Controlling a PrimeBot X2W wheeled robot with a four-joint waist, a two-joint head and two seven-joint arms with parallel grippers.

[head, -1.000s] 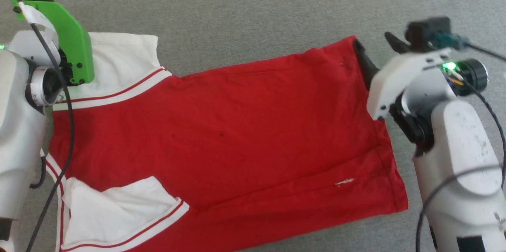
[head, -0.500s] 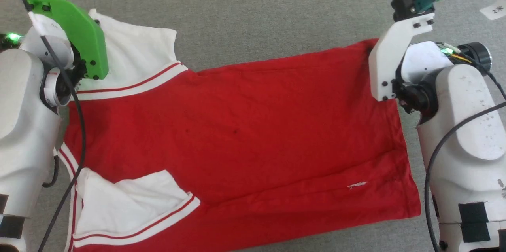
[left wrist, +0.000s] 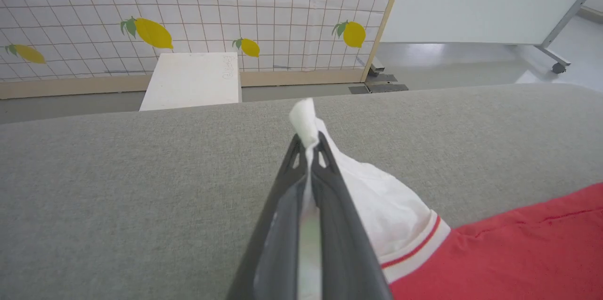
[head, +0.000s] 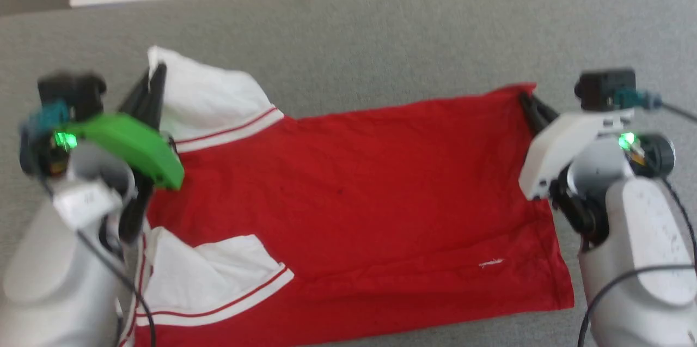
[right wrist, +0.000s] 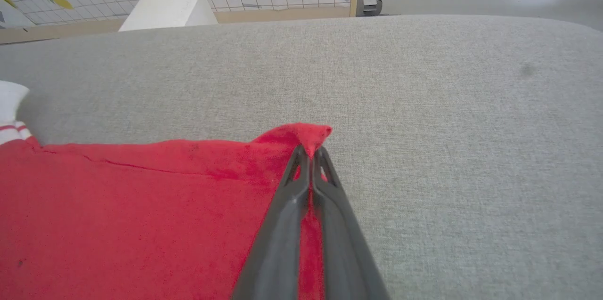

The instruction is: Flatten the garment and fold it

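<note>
Red jersey T-shirt (head: 354, 189) spread on grey surface (head: 381, 47), long axis left-right between arms. Left fingers (left wrist: 282, 196) clamped on shirt's far white sleeve (left wrist: 367, 187) tip. Right fingers (right wrist: 287, 196) clamped on shirt's far hem corner (right wrist: 306, 133). Likely next: carry both toward shirt's near edge.

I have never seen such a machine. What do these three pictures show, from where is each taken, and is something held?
This is a robot with two arms. One picture looks down from a camera on its head; the other two come from cameras on its wrists. A red T-shirt with white sleeves lies on a grey fabric surface. The left gripper is shut on the far white sleeve; the right gripper is shut on a red corner of the hem.
</note>
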